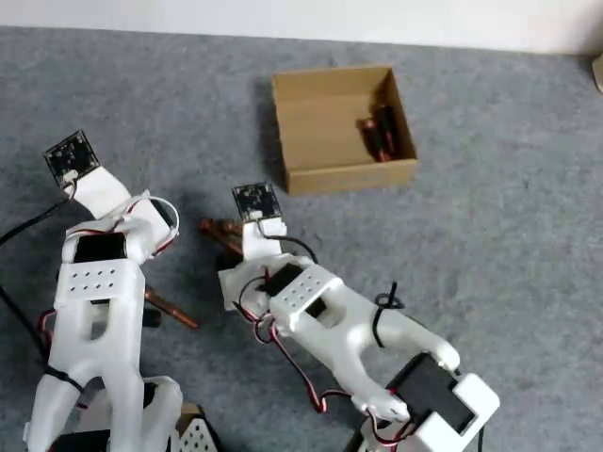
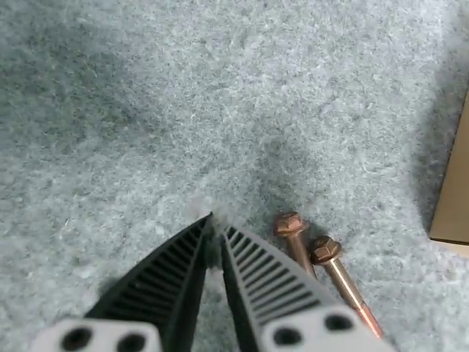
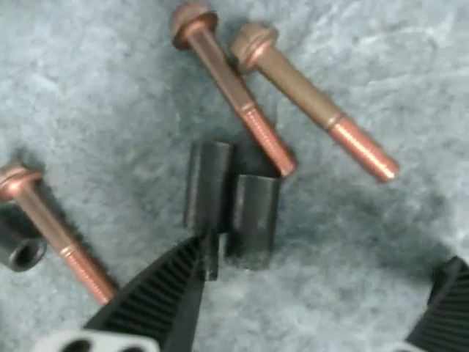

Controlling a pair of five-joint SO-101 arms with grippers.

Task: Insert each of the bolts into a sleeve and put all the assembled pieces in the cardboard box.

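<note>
Two black sleeves (image 3: 209, 187) (image 3: 253, 216) lie side by side on the grey carpet. My right gripper (image 3: 322, 268) hangs open just above them, one finger (image 3: 176, 290) touching the end of one sleeve. Two copper bolts (image 3: 231, 84) (image 3: 311, 95) lie just beyond the sleeves. A third bolt (image 3: 55, 231) and another sleeve (image 3: 18, 253) lie off to the side. My left gripper (image 2: 216, 227) is shut on nothing above bare carpet, beside two bolts (image 2: 293, 238) (image 2: 337, 275). The cardboard box (image 1: 311, 122) at the back holds assembled pieces (image 1: 379, 132).
In the high view the left arm (image 1: 99, 273) and right arm (image 1: 311, 301) stand close together near the front edge. Three bolts lie between them. Open carpet stretches to the right of the box and the right arm.
</note>
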